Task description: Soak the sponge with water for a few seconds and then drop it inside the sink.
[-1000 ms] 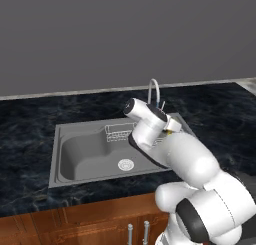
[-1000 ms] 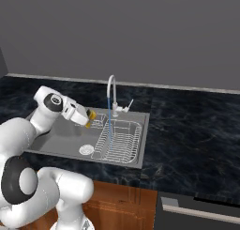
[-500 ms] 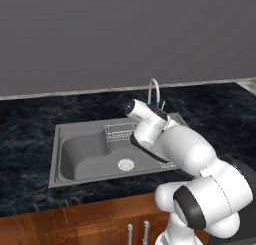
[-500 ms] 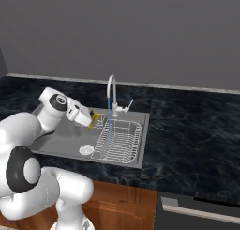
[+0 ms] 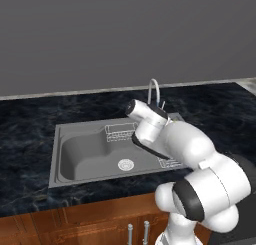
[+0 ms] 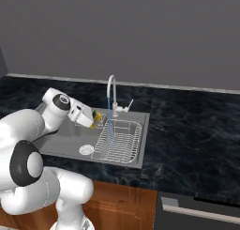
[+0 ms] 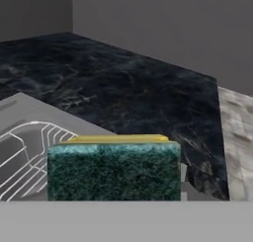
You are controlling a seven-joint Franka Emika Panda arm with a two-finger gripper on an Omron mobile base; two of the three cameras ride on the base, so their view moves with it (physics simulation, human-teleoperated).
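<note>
1. where seen from the right base camera: gripper [image 6: 93, 119] clamped on the sponge [image 6: 97, 119], held in the air above the sink [image 6: 61, 139], just left of the water [image 6: 109, 126].
2. sponge: yellow body with dark green layer; in the hand view, green face [image 7: 113, 172] turned toward the lens, thin yellow edge along its top; fingertips hidden behind it.
3. water: thin blue stream falling straight from the spout of the faucet [image 6: 111, 90] onto the wire dish rack [image 6: 121, 140]; sponge beside the stream, contact impossible to tell.
4. faucet: curved chrome neck rising at the back rim of the sink, with a small lever to its right; in the left base view, top of the neck [image 5: 153, 86] showing above the arm.
5. wire dish rack: seated in the right part of the basin, directly below the stream; in the hand view, its white wires [image 7: 27, 152] at lower left.
6. round drain [image 5: 125, 164]: on the basin floor, left of the rack, uncovered.
7. small wire basket [image 5: 118, 131]: at the back wall of the basin in the left base view, just left of the arm.
8. arm [image 5: 170, 139]: crossing the right half of the sink in the left base view, hiding the rack and the sponge there.
9. dark marbled counter [image 6: 187, 130]: surrounding the sink on all sides; wooden cabinet fronts [image 5: 75, 224] below; grey wall behind.
</note>
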